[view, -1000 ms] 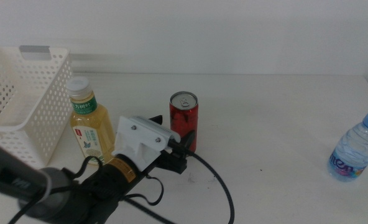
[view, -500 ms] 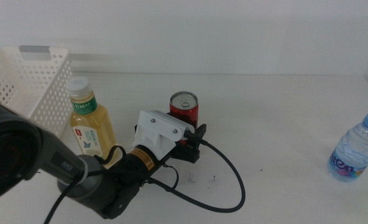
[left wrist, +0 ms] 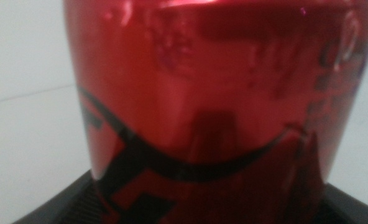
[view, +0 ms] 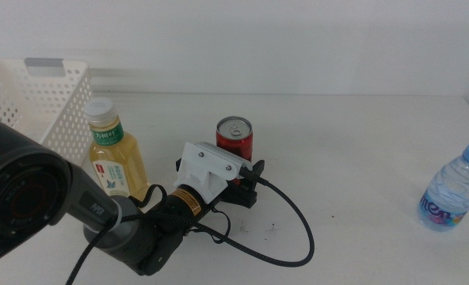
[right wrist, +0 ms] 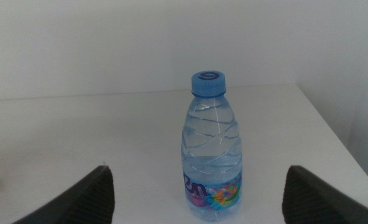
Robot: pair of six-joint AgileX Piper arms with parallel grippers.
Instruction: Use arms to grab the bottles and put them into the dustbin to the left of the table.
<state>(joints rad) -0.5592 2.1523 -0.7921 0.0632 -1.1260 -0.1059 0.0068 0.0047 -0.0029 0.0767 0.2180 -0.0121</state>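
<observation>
Close against the left gripper (view: 248,176): upright red metal drink can (view: 234,140), set between its jaws, grip unclear. Beside it, yellow-tea plastic bottle (view: 116,160) and white perforated basket (view: 28,111). Facing the spread-jawed right gripper (right wrist: 199,193): clear blue-capped water bottle (right wrist: 212,149), on white bench (view: 361,158).

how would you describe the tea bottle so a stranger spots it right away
Start at the white basket on the table's left side; the tea bottle stands upright just right of it. It alone holds yellow liquid, with a white cap and green label, unlike the red can or the clear, blue-capped water bottle.
</observation>
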